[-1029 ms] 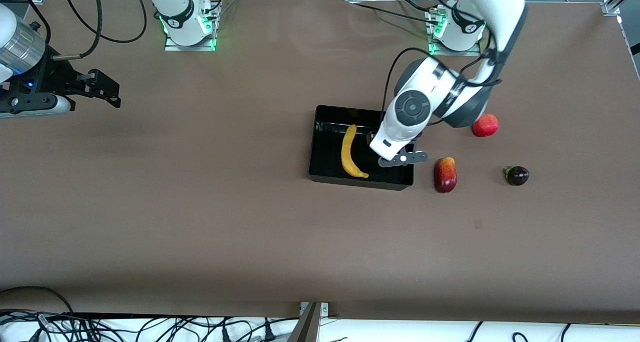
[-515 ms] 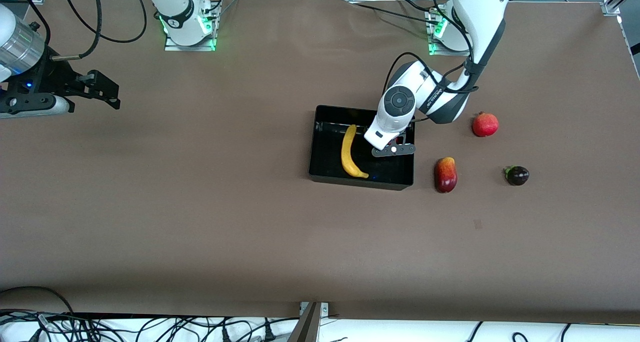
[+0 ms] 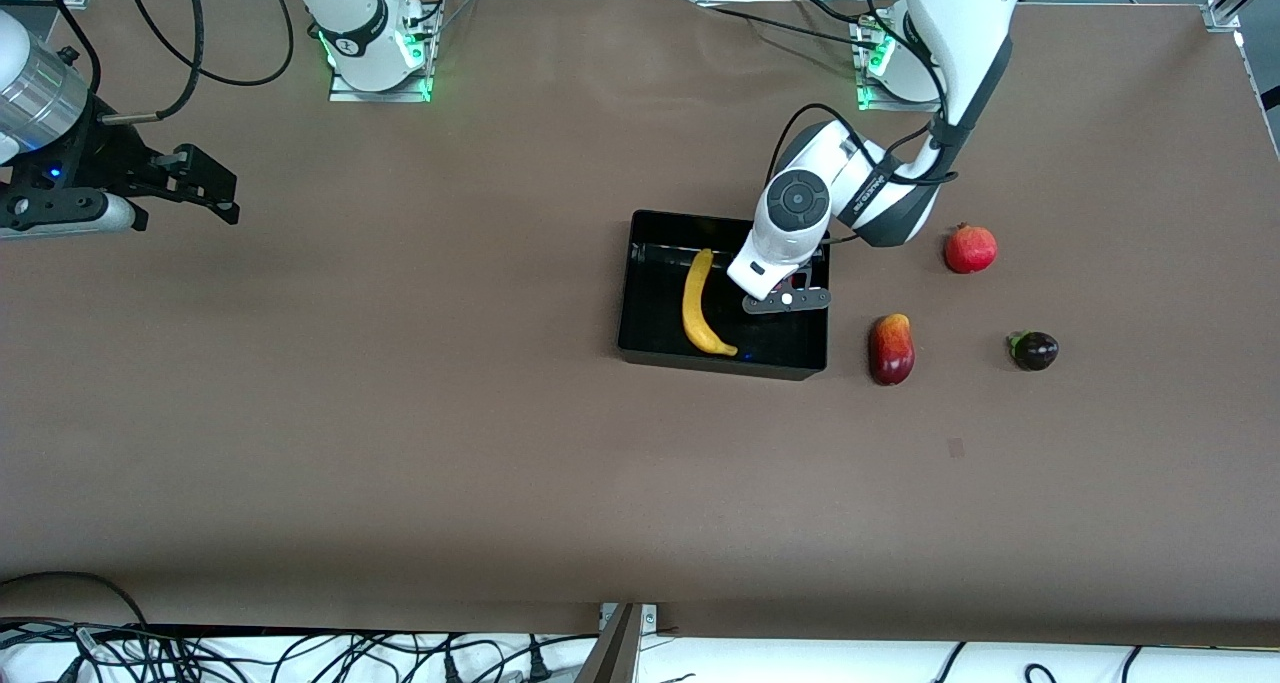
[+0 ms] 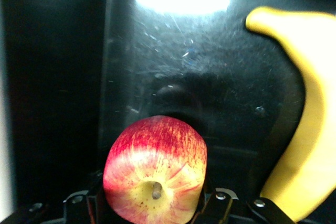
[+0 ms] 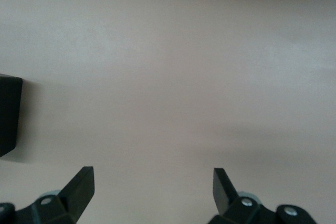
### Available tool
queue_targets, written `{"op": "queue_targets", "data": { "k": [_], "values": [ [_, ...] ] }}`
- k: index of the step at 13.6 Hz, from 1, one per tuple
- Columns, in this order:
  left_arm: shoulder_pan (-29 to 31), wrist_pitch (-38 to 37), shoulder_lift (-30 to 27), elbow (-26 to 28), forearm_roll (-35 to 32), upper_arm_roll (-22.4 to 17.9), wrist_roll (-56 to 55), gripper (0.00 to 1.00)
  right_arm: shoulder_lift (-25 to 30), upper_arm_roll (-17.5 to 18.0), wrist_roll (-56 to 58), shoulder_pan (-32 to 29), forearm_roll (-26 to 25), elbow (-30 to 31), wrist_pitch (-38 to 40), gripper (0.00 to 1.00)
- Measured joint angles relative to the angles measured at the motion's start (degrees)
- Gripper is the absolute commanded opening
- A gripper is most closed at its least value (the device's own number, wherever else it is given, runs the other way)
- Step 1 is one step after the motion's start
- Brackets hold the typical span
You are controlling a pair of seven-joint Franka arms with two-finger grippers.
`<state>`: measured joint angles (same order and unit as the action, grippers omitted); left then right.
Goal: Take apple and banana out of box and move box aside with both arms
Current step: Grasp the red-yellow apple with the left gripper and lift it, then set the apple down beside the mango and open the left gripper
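Brown table (image 3: 400, 413): left gripper (image 3: 790, 288) clasps apple (image 4: 155, 169) (inside box (image 3: 640, 303)).

banana (image 3: 698, 303) fills box (image 3: 640, 303) middle; mango (image 3: 891, 349) just beside

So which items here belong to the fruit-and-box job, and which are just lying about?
Job:
- banana, lying in the box
- apple, held by the left end effector inside the box
- box

Lying about:
- mango
- round red fruit
- dark purple fruit
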<state>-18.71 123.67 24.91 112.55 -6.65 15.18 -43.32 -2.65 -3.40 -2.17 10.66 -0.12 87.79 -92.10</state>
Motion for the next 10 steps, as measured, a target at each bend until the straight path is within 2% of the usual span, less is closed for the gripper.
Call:
{"op": "queue_targets", "data": {
  "k": [3,5,8,10],
  "values": [
    [1.07,-20.19,-2.54,-12.14,-0.15,-0.42,5.53,0.07,-0.01,0.18,0.00,0.04,0.00,0.02,0.00,1.00],
    [5.48,-26.15,-4.22,-16.05,-0.32,-0.92,15.64,0.07,-0.01,0.43,0.00,0.16,0.00,0.02,0.00,1.00],
    [15.65,-27.57,-4.81,-13.53,-0.36,-1.25,32.08,0.08,0.00,0.56,0.00,0.26,0.00,0.01,0.00,1.00],
    [19.39,-25.67,-4.71,-7.12,-0.35,-1.30,37.70,0.09,0.01,0.61,0.00,0.28,0.00,0.00,0.00,1.00]
  ]
}}
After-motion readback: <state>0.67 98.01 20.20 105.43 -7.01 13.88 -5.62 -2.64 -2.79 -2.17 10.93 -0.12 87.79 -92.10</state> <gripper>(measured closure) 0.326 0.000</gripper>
